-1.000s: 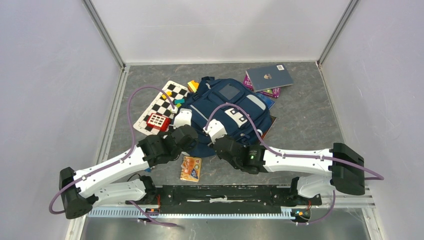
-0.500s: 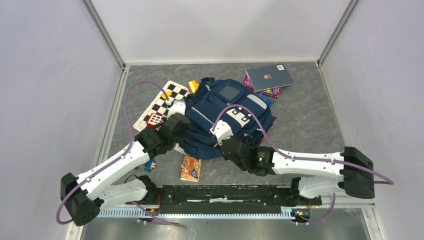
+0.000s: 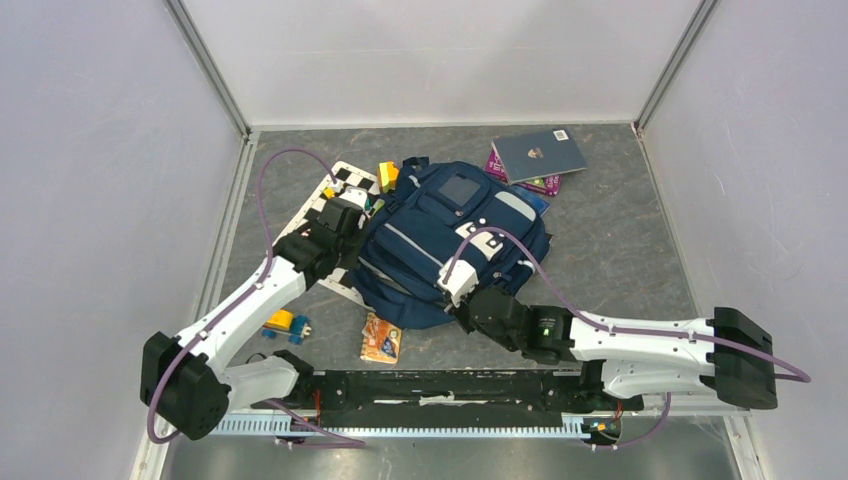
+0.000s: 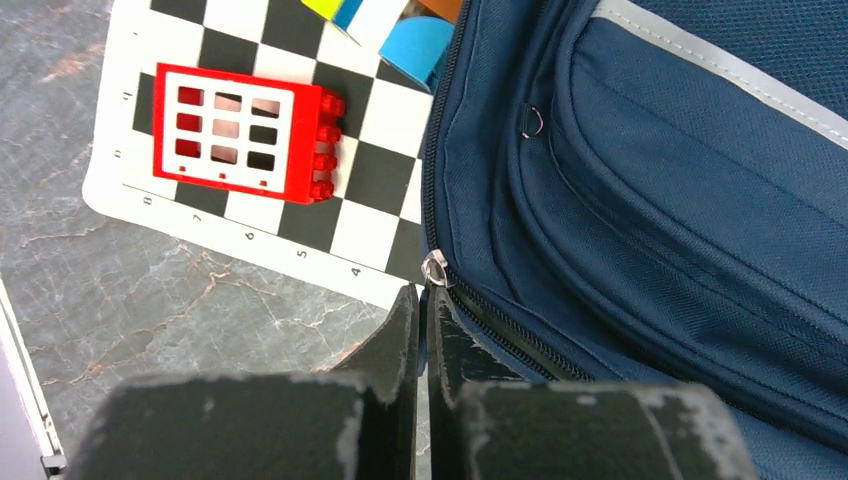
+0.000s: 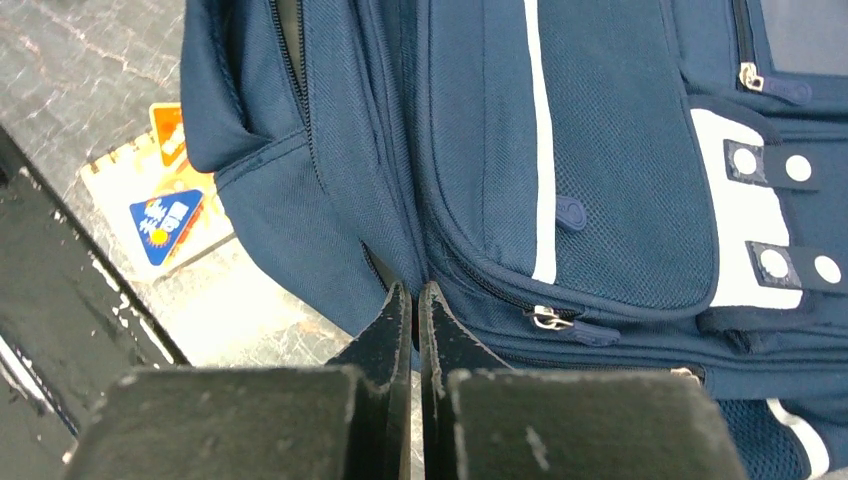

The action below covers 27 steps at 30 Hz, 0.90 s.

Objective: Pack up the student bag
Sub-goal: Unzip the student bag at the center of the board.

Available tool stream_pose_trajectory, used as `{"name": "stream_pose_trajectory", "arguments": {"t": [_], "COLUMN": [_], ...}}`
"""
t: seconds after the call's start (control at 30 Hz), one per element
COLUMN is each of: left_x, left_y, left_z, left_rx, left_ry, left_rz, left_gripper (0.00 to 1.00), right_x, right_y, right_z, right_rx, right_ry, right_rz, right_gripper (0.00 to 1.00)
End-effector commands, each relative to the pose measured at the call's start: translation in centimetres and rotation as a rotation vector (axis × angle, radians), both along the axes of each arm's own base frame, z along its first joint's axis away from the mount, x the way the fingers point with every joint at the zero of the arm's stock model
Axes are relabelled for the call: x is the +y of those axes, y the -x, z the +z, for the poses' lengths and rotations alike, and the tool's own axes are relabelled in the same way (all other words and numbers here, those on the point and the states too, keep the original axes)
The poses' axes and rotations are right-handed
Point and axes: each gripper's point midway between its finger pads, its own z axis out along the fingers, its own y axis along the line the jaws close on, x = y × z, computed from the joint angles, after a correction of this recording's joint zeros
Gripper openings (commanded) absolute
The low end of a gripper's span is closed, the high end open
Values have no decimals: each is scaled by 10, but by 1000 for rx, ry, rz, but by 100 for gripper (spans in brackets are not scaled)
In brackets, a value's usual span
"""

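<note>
The student bag (image 3: 450, 225), a navy backpack with grey stripes and a white patch, lies front-up in the middle of the table. My left gripper (image 3: 348, 212) is at the bag's left edge. In the left wrist view it (image 4: 421, 300) is shut on the blue pull tab of the main zipper, just behind the metal slider (image 4: 435, 268). My right gripper (image 3: 460, 292) is at the bag's near edge. In the right wrist view it (image 5: 417, 295) is shut on a fold of the bag (image 5: 600, 150) beside a front pocket zipper.
A checkerboard (image 4: 130, 190) with a red window block (image 4: 240, 130) lies left of the bag. An orange notebook (image 3: 382, 338) is partly under the bag's near edge. A grey-blue book (image 3: 540, 153) lies at the back right. A yellow-blue toy (image 3: 280, 322) sits near left.
My left gripper has moved away from me and leftward along the bag's edge to its left side. My right gripper has drawn back toward me and right. The bag has shifted and spread slightly.
</note>
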Motion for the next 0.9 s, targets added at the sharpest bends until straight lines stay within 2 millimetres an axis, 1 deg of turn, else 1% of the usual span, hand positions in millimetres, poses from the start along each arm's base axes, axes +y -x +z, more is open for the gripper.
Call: {"name": "stream_pose_trajectory", "arguments": {"t": [0.0,0.03,0.07,0.1,0.17,0.2,0.3,0.33,0.37,0.47,0.7,0.8,0.87], "left_x": [1,-2,-7,-10,-16,-18,-23,-25,-26,-29,-31,-31,-31], "left_y": [-17,-14,-11,-8,-4,-2,2,3,4,4,6,6,6], "left_z": [17,16,14,16,20,20,24,24,23,21,21,20,20], "left_rx": [-71,-72,-68,-72,-83,-89,-95,-92,-86,-75,-70,-67,-67], "left_ry": [-7,12,38,65,103,114,149,157,162,167,179,177,177], "left_rz": [-28,-46,-66,-83,-111,-119,-148,-155,-162,-171,-181,-182,-182], "left_gripper": [2,2,2,2,2,2,2,2,2,2,2,2,2], "right_x": [11,11,13,14,20,24,34,38,42,59,106,118,124], "right_y": [19,20,19,18,15,14,7,6,3,1,9,12,11], "right_z": [14,16,19,22,32,40,53,55,57,55,46,35,28], "right_rx": [-33,-36,-40,-45,-54,-59,-65,-62,-61,-38,2,10,14], "right_ry": [-65,-70,-76,-79,-92,-104,-129,-135,-143,-141,-152,-137,-121], "right_rz": [121,125,128,122,120,116,86,77,66,64,166,187,181], "right_gripper": [0,0,3,7,12,18,35,42,45,54,63,67,67]}}
